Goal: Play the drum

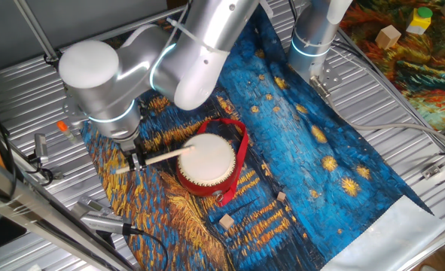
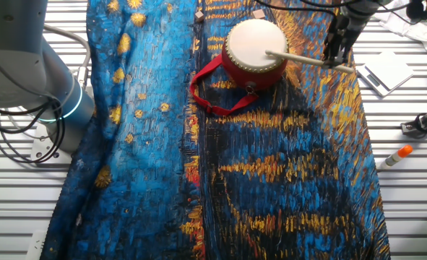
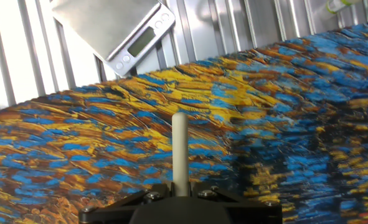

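Covering our ribbed metal counter (image 1: 403,173), a blue-and-gold painted cloth (image 1: 320,150) is lying flat. We are pinching the thin pale wooden stick (image 1: 162,156) in our end effector (image 1: 134,161), its tip resting on the small red drum's (image 1: 207,162) cream skin. Next we judge a lift and another strike.

Robotics lab bench: ribbed metal tabletop (image 1: 403,143), silver digital scale (image 3: 116,30), loose black cables (image 2: 11,141).
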Action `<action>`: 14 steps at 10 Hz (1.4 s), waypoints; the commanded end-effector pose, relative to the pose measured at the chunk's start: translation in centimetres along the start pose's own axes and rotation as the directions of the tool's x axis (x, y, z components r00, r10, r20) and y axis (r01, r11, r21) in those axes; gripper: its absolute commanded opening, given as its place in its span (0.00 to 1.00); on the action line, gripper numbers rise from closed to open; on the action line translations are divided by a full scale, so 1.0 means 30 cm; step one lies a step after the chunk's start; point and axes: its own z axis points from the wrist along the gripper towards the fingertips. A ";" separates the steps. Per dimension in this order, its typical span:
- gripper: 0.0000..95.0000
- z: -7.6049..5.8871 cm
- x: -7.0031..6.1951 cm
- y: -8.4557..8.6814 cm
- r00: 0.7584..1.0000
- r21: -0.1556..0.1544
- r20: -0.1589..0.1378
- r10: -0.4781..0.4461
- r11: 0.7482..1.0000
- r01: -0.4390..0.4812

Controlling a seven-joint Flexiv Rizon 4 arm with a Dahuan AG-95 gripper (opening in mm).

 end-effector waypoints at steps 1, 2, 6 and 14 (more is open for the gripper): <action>0.00 -0.042 -0.005 -0.012 1.000 -0.011 0.002 -0.007 1.000 0.007; 0.00 -0.098 -0.004 -0.026 1.000 -0.018 -0.019 -0.015 1.000 0.015; 0.00 -0.180 0.008 -0.041 0.998 -0.015 -0.050 -0.023 1.000 0.023; 0.00 0.027 -0.006 0.004 0.999 0.007 -0.038 0.021 1.000 -0.021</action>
